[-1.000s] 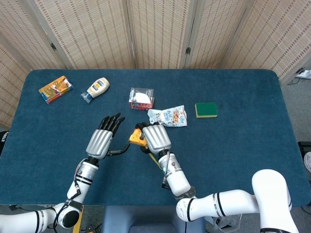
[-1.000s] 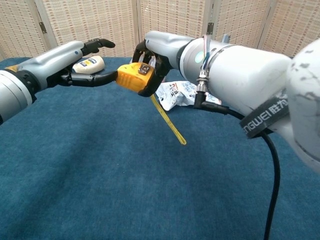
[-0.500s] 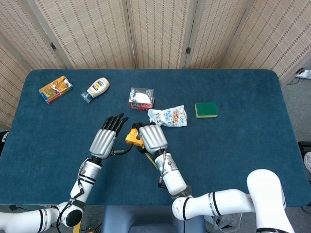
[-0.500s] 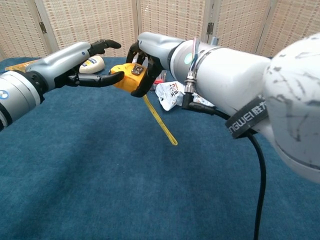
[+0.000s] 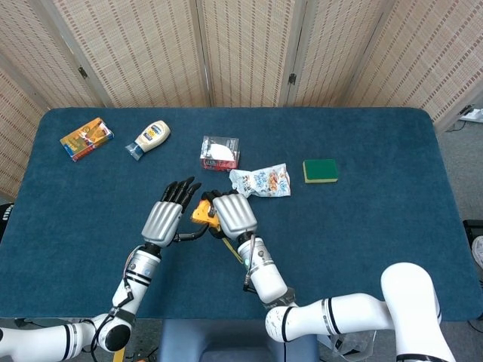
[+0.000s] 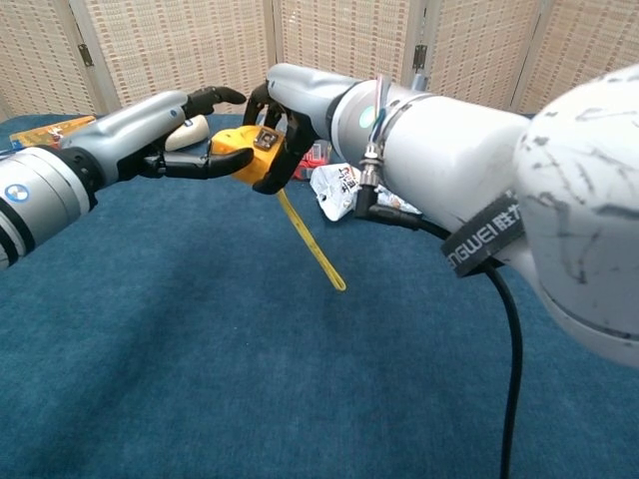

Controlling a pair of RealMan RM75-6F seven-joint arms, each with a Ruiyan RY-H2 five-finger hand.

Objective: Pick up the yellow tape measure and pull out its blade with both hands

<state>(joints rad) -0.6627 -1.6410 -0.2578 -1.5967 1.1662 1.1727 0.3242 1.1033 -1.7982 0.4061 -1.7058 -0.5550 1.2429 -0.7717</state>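
The yellow tape measure (image 6: 245, 157) is held above the table in my right hand (image 6: 290, 105), whose fingers wrap its case; it peeks out yellow (image 5: 202, 213) between the two hands in the head view. A length of yellow blade (image 6: 312, 243) hangs down from the case to a free tip. My right hand (image 5: 232, 214) is seen from its back in the head view. My left hand (image 6: 185, 130) is just left of the case, its thumb touching the case's left end and the other fingers spread above; the left hand (image 5: 167, 216) grips nothing.
Behind the hands lie a crinkled snack bag (image 5: 261, 181), a small clear box (image 5: 219, 152), a green sponge (image 5: 320, 170), a squeeze bottle (image 5: 149, 139) and an orange carton (image 5: 86, 138) on the blue table (image 5: 377, 226).
The right hand drifted slightly left together with the tape measure. The left hand closed in on the case. The hanging blade moved with it.
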